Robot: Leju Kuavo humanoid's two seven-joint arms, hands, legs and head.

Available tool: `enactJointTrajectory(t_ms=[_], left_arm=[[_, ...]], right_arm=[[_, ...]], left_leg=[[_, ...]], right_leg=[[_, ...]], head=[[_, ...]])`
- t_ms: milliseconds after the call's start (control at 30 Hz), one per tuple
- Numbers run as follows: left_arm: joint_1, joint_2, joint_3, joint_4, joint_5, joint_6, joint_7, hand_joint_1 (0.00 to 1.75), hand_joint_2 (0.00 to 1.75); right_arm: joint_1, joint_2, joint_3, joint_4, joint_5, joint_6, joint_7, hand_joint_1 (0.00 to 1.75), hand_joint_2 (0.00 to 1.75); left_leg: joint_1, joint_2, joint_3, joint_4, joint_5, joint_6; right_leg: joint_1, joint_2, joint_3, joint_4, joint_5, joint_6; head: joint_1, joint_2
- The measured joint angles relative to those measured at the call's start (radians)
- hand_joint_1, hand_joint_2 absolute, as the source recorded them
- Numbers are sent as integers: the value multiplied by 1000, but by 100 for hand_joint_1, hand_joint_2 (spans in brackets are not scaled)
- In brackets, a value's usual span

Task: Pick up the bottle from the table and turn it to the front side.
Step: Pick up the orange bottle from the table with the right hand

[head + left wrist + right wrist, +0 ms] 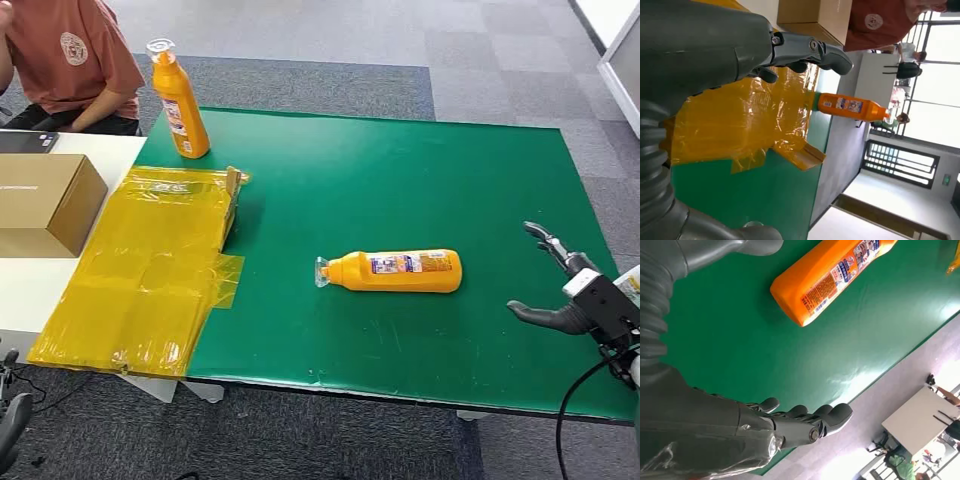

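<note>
- Right robot hand (562, 285) hovers over the tabletop's (423, 190) right edge, fingers spread, holding nothing — well apart from the bottle (392, 271).
- Bottle lies on its side mid-tabletop, cap toward the yellow sheet (143, 270).
- Left robot hand (798, 55) is open off the table's front-left corner.
- Best approach, I judge: come in at the bottle's base end, wrap the body, lift before rotating.
- Right wrist view shows the base (791, 300) close up; left wrist view faces a second bottle (851, 106), upright.
</note>
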Motion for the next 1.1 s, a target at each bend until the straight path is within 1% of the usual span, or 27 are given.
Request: enactJointTrajectory(t_ms=[1100], left_arm=[[-4,6,5,0,-14,-20,3,0,175]], right_arm=[[4,3,5,24,3,-7,-15,0,175]], left_leg=[[0,0,0,0,0,0]], right_leg=[[0,0,0,0,0,0]], head=[[0,0]])
